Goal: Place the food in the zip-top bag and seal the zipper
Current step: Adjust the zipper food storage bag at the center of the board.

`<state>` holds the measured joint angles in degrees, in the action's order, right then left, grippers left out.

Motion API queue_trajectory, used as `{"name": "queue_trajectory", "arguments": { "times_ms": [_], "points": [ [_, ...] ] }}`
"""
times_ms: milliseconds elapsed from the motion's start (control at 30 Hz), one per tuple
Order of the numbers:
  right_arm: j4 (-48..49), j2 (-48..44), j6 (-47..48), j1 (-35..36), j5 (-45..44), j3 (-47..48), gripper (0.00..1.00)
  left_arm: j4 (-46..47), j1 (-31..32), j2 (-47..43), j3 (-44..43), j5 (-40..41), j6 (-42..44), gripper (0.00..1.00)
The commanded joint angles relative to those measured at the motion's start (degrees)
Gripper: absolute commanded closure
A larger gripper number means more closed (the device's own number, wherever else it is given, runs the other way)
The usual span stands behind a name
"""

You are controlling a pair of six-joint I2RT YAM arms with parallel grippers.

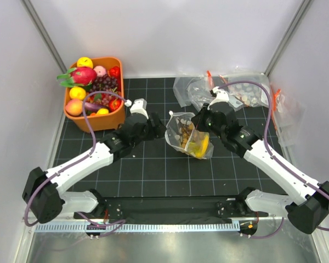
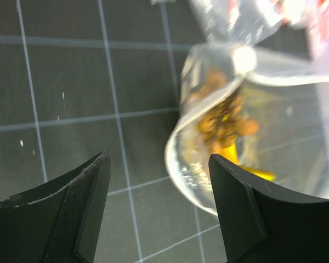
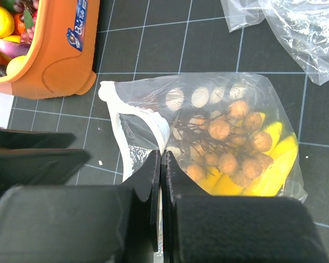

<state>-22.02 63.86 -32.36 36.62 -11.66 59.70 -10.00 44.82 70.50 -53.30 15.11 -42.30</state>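
My right tool (image 3: pixel 161 160) pinches the zipper (image 3: pixel 145 116) of the bag (image 3: pixel 219 93), which lies mid-table (image 1: pixel 153 172) holding bananas (image 3: pixel 274 159) and brown balls (image 3: pixel 225 131). My left tool (image 2: pixel 158 160) is spread (empty), with the bag just to its right, so I judge it nearer the strip's free end.

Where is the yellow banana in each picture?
Top external: banana at centre, inside the zip-top bag.
Left wrist: banana blurry, right of centre.
Right wrist: banana at lower right.
Shared landmark: the brown balls beside it in the bag.
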Motion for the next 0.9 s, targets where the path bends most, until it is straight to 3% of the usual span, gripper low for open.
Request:
{"name": "queue_trajectory", "arguments": {
  "times_ms": [0, 167, 267, 400, 633, 767, 867],
  "points": [
    [1.5, -1.3, 0.9, -0.1, -1.3, 0.6, 0.99, 1.2, -1.1, 2.8, 1.1, -6.9, -2.3, 0.25],
    [1.8, -1.3, 0.6, -0.1, -0.9, 0.3, 0.99, 6.1, -1.4, 8.0, 0.6, -13.3, -4.4, 0.28],
    [1.5, -1.5, 0.8, -0.1, -1.0, 0.2, 0.99, 7.7, -1.5, 11.7, -0.8, -14.8, -4.9, 0.43],
    [-0.2, -1.7, 2.4, -0.1, -3.5, 0.6, 0.99, 5.1, -1.5, 13.2, -3.6, -14.0, -2.5, 1.00],
    [-6.9, 1.4, 7.7, -0.1, -9.3, 4.6, 0.99, -23.2, -1.5, 12.5, -22.3, -5.7, 7.7, 1.00],
    [-7.7, 3.5, 9.2, -0.1, -10.0, 6.9, 0.99, -30.8, -1.5, 12.7, -28.0, -2.7, 10.3, 0.99],
    [-7.8, 4.1, 9.4, -0.1, -10.0, 8.1, 0.99, -31.7, -2.2, 12.7, -28.1, -0.6, 11.8, 0.82]
  ]
}}
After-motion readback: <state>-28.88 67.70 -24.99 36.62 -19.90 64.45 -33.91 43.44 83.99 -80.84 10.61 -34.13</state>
